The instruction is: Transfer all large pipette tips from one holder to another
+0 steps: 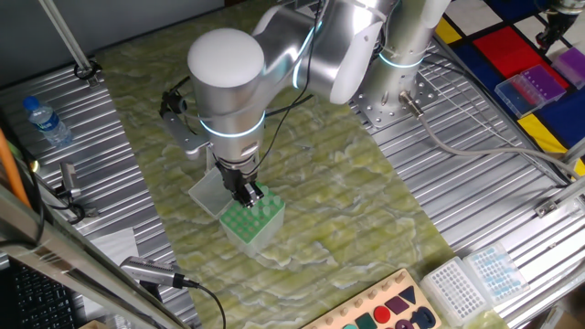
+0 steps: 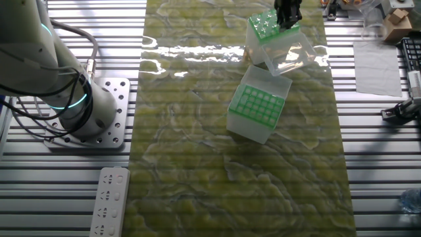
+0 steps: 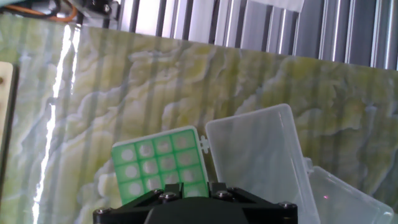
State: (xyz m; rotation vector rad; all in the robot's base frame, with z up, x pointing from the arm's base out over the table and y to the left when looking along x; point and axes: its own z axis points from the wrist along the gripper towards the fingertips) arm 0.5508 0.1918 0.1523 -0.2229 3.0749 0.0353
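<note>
Green marbled mat (image 1: 347, 174), water bottle (image 1: 47, 122) at table edge, purple rack (image 1: 532, 89), white power strip (image 2: 109, 203)

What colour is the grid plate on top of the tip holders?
Green, on both tip holders; clearest in the other fixed view.

The table (image 2: 368, 191) is ribbed metal with a dull silvery sheen, covered down the middle by a glossy green-and-cream marbled mat (image 2: 197, 164) that throws back white glare. The two holders (image 2: 258, 105) have matt green plastic grids in pale translucent plastic bodies; the hinged lid (image 3: 258, 155) looks clear, smooth plastic. The arm (image 1: 228, 73) has a smooth satin silver shell, probably painted metal.
</note>
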